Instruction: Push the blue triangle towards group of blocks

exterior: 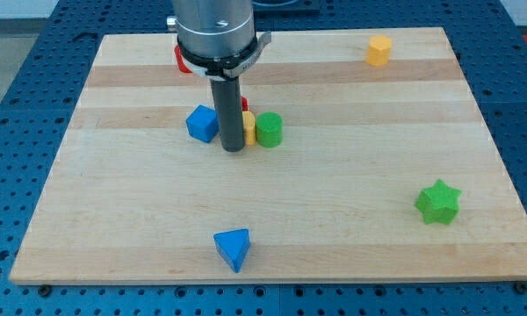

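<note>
The blue triangle [233, 248] lies near the view's bottom edge of the wooden board [114, 202], a little left of centre. My tip [234, 149] rests on the board far above it, amid a group of blocks: a blue cube [202, 124] just to its left, a yellow block [248, 127] partly hidden behind the rod, and a green cylinder [269, 129] to its right. A red block [181, 60] shows partly behind the arm's body at the view's top.
A yellow-orange block [379, 50] sits near the view's top right corner. A green star [437, 202] lies at the view's right, low down. The board rests on a blue perforated table [18, 105].
</note>
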